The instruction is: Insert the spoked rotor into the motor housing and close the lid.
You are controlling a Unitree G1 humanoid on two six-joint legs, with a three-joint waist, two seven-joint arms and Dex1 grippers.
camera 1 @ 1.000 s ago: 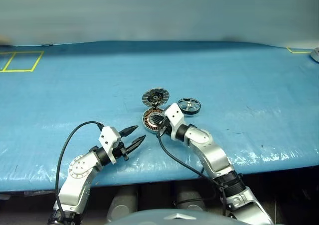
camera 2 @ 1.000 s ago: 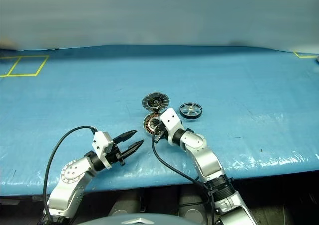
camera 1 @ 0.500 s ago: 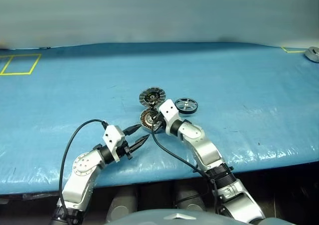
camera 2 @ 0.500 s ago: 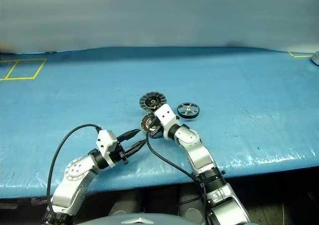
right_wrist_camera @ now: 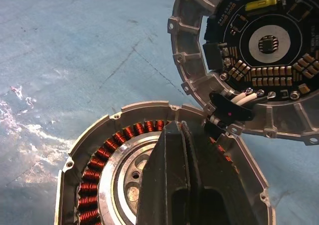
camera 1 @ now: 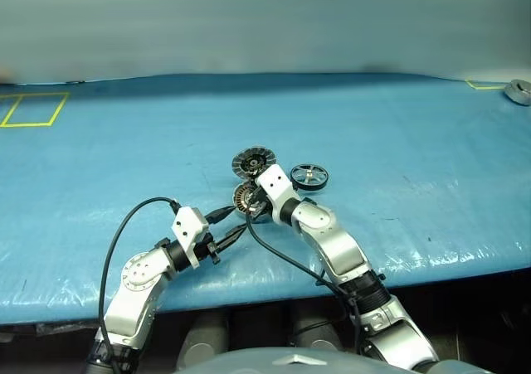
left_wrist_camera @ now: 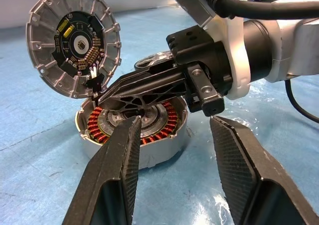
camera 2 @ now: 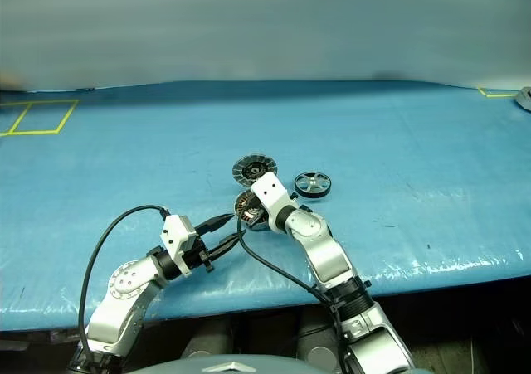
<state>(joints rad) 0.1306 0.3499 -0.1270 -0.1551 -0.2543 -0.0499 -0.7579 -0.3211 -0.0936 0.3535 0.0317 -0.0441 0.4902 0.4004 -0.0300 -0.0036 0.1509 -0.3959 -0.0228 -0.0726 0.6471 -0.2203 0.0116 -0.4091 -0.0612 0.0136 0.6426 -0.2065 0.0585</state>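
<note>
A wide blue tarp-covered table [camera 1: 398,133] is being viewed from above, with yellow tape outlines [camera 1: 33,109] marked near its far left corner. Near the front middle of the table, the motor housing [left_wrist_camera: 134,130] is lying open — a shallow silver puck with a copper-brown winding ring around a silver centre. Its lid [left_wrist_camera: 75,40] is being held up at the housing's far edge, joined there by a small black link with wires; the inner face is turned toward the grippers, showing radial ribs around a dark circuit board. The spoked rotor [camera 1: 309,176], a small black ring with silver spokes, is lying flat just to the right of the lid, apart from the housing.

The right gripper [right_wrist_camera: 182,135] is being held low across the housing, its fingertips at the far rim beside the link, with its two black fingers pressed together, nothing being gripped between them. The left gripper [left_wrist_camera: 174,130] is being held level just in front of the housing, its fingers [left_wrist_camera: 119,170] spread about halfway, with nothing between them.
</note>
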